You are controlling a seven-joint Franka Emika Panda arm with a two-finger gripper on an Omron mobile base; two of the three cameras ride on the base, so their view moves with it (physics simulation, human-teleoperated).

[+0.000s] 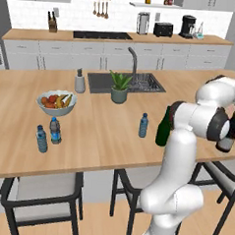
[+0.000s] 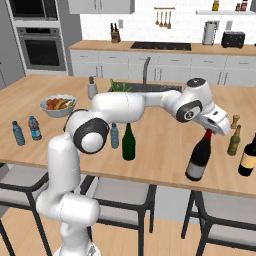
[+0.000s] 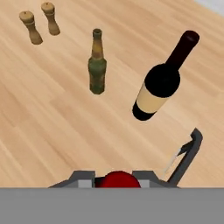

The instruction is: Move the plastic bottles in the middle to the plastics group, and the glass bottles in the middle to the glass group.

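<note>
At the desk's [image 2: 165, 150] right near edge, the jaws are clamping the red-capped neck of a dark bottle [image 2: 199, 160], which is leaning beside the glass pair [image 2: 248, 157]. Released while tilted, it is likely risking a topple over the edge. The green bottle [image 2: 129, 144] and water bottle [image 2: 115, 136] are standing mid-desk.

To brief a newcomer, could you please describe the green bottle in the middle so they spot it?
On the wooden island counter, look toward the front edge before the sink. The green bottle stands beside a small water bottle; it is taller, dark green and label-free.
</note>
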